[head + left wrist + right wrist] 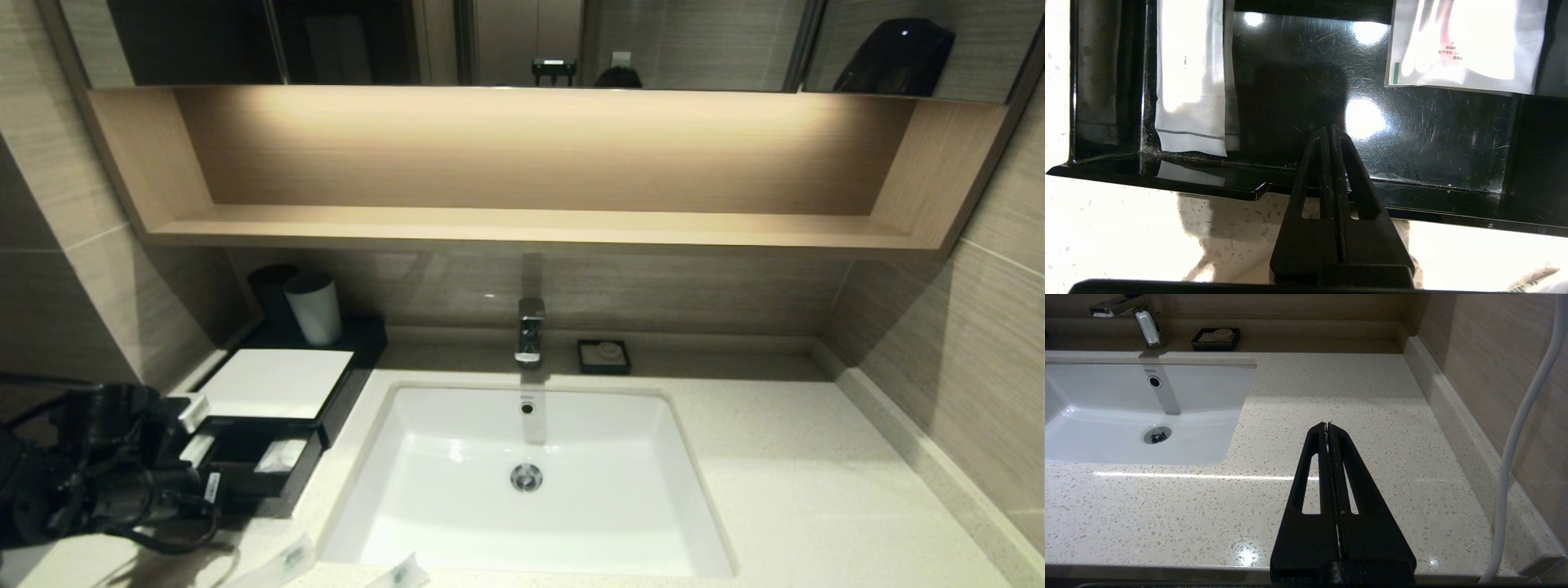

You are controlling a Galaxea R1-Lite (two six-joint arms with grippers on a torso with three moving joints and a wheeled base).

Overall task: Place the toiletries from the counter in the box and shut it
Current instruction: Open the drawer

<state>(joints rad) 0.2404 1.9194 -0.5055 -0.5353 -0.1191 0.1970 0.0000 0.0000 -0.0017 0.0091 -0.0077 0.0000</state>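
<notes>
Two slim translucent packets [286,562] wait at lower left; the left gripper [1331,130] (pressed closed, empty) should open before descending.

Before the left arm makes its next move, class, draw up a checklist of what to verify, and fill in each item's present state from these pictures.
1. Drawer of the box pulled out: ok.
2. Left gripper empty, fingers together: ok.
3. Room in the drawer beside the packets already inside: ok.
4. All toiletries off the counter: not ok; two packets lie at the front edge.
5. Box closed: not ok.
6. Right gripper out of the way, over bare counter: ok.
</notes>
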